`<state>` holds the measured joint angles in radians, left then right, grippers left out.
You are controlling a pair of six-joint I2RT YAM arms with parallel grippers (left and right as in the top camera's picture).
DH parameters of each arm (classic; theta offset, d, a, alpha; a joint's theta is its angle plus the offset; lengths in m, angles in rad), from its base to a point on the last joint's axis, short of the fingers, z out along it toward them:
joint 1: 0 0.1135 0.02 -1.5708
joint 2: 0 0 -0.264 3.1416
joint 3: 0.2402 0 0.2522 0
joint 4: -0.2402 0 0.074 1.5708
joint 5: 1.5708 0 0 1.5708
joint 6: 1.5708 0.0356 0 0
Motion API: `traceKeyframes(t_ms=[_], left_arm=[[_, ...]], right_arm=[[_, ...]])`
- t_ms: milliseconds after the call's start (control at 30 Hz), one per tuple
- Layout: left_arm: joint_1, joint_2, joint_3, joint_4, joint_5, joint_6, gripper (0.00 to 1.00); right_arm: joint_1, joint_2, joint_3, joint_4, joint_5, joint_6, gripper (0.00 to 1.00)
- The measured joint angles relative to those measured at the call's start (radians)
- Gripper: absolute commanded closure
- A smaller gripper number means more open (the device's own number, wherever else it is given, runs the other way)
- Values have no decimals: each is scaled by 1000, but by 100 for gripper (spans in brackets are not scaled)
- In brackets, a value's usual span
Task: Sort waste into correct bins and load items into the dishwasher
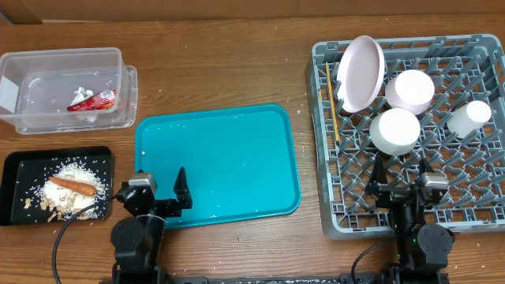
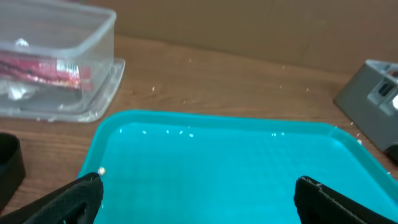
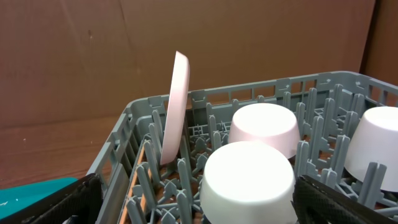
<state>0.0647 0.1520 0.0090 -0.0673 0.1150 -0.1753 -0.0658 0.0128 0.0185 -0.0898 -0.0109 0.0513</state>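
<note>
The grey dishwasher rack (image 1: 473,214) holds a pale plate (image 1: 361,72) on edge, an upturned pale bowl (image 1: 409,91), a white upturned dish (image 1: 394,130), a small cup (image 1: 469,118) and chopsticks (image 1: 334,110). My right gripper (image 1: 404,180) hovers open over the rack's near part, the white dish (image 3: 249,180) just beyond its fingers. A red wrapper (image 1: 93,100) lies in the clear tub (image 1: 47,63). On the black tray (image 1: 16,170) lie a carrot (image 1: 75,186) and pale shells (image 1: 75,203). My left gripper (image 1: 162,189) is open and empty over the teal tray's near left corner.
The teal serving tray (image 1: 229,150) lies between the bins and the rack, with only tiny crumbs on it (image 2: 186,130). Bare wooden table shows behind it. Cardboard walls close the far side.
</note>
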Motion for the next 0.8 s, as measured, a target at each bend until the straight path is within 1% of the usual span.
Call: traceKeyframes(t_ms=[333, 567, 800], left_arm=[[0, -133, 0, 0, -2, 7, 0], [0, -135, 0, 0, -8, 97, 0], [0, -135, 0, -2, -24, 135, 0]], right_arm=[[0, 0, 0, 0, 0, 0, 0], [0, 0, 0, -1, 0, 1, 0], [0, 0, 0, 0, 0, 1, 0]])
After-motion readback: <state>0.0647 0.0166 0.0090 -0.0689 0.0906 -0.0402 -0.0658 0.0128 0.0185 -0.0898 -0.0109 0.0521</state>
